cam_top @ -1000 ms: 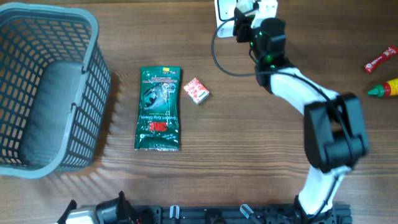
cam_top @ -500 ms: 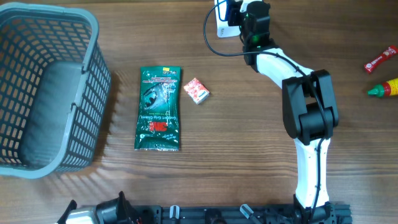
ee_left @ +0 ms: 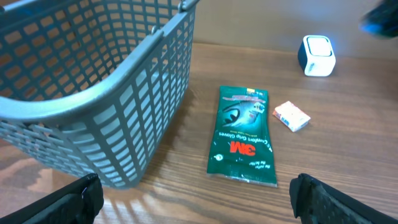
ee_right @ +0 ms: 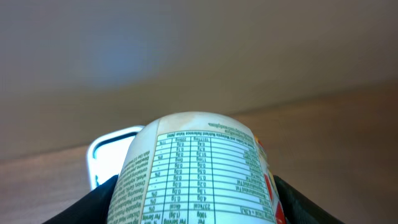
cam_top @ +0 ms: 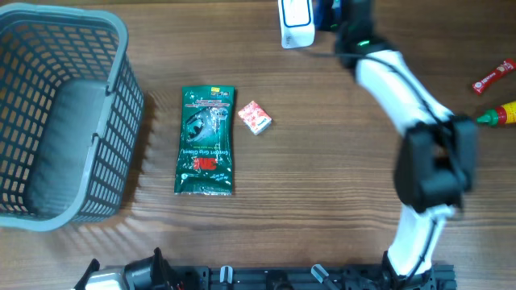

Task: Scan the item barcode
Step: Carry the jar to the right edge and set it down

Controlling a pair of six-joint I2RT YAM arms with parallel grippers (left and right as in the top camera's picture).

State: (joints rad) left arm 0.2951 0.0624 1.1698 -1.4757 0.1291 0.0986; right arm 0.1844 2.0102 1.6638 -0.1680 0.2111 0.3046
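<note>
The left gripper point(ee_left: 196, 193) hangs wide open and empty near the grey mesh basket point(cam_top: 121, 121), with a green 3M glove packet point(cam_top: 206, 141) and a small red-and-white box point(cam_top: 255, 118) lying to its right. Farther right, the right gripper point(ee_right: 193, 208) clasps a round labelled container point(ee_right: 199, 155) (nutrition table facing the wrist camera) just beside the white scanner point(cam_top: 295, 20), and a red sachet point(cam_top: 493, 76) lies at the table's point(cam_top: 322, 177) right edge.

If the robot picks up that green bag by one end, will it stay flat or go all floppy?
Probably floppy: the green bag is a thin, flat, shiny plastic pouch, so it would likely droop. It looks light, since it lies so flat on the table. The glossy skin may be slippery.
</note>
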